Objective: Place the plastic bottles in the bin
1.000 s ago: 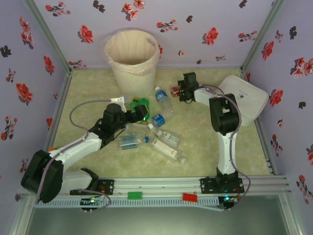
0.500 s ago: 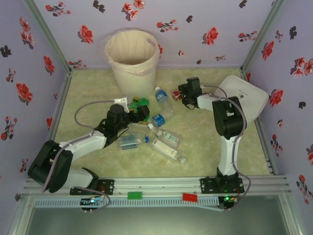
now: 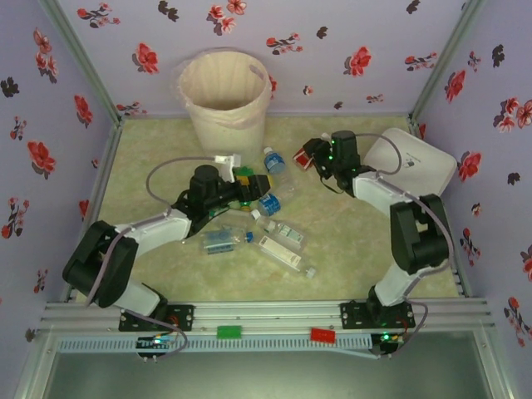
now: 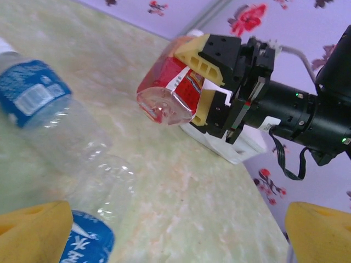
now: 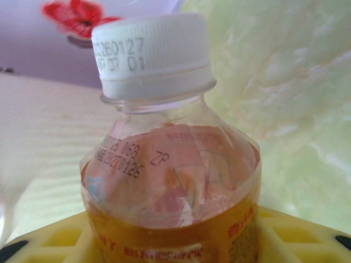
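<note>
Cream-white bin (image 3: pixel 224 91) sits at 11 o'clock on the surface (image 3: pixel 357 249), with a thin pinkish liner bag (image 3: pixel 184 76) folded over its rim. Right pincer (image 3: pixel 309 155), at 1 o'clock, is clamped across the label of the orange-red bottle (image 4: pixel 164 90). Yellow pads (image 4: pixel 194 55) sit on both sides of it, and the white cap (image 5: pixel 153 52) is on the wrist side. Left pincer (image 3: pixel 259 189) stands wide and holds nothing, near centre over the pile of clear and green bottles (image 3: pixel 283 235).

Step in hand, as I read it: bring the bottle to the open left pincer for a handover.
- Lift straight up first, then swing toward the left pincer.
- Let go only once the left pincer has hold of it.
- Don't squeeze harder, since the thin wall likely buckles.
- Left arm is raised to take the bottle, so keep it up.
- Blue-labelled bottle (image 3: pixel 274 162) lies just at 8 o'clock of the grip. Avoid clipping it.
</note>
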Tool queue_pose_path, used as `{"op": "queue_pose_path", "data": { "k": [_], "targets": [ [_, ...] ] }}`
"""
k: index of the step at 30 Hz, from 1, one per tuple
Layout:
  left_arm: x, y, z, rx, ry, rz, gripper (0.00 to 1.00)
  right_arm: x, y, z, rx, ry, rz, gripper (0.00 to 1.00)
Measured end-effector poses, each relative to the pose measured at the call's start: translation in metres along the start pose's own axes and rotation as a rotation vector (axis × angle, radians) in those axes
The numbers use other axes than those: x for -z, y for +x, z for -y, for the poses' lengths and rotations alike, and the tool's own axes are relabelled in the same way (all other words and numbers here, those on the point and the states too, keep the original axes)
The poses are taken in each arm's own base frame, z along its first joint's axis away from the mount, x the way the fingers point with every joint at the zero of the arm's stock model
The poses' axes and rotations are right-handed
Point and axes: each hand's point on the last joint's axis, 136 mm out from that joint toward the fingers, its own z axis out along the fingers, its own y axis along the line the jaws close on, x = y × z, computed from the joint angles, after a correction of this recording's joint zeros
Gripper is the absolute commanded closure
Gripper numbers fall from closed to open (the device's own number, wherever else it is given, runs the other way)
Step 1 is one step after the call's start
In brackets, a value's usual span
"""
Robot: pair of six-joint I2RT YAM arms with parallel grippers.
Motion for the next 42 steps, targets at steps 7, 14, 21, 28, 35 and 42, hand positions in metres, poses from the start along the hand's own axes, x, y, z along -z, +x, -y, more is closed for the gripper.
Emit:
{"op": "queue_pose_path", "data": {
  "k": [7, 14, 21, 28, 35, 42],
  "targets": [
    [-0.009, 0.0, 0.026, -0.059, 0.094, -0.064, 0.0, 0.042, 0.036, -0.04, 0.174, -0.071, -0.078, 0.58],
    [-0.015, 0.003, 0.05, -0.11, 0.16, -0.131, 0.0, 0.061, 0.073, -0.062, 0.269, -0.12, -0.153, 0.58],
    [-0.024, 0.01, 0.053, -0.118, 0.165, -0.176, 0.0, 0.079, 0.088, -0.069, 0.297, -0.162, -0.182, 0.58],
    [-0.029, 0.02, 0.048, -0.107, 0.157, -0.202, 0.0, 0.084, 0.099, -0.066, 0.302, -0.171, -0.21, 0.57],
    [-0.029, 0.021, 0.054, -0.11, 0.183, -0.205, 0.2, 0.082, 0.11, -0.06, 0.296, -0.182, -0.239, 0.57],
    [-0.028, 0.024, 0.049, -0.08, 0.177, -0.205, 0.39, 0.078, 0.114, -0.066, 0.291, -0.211, -0.257, 0.54]
  ]
}}
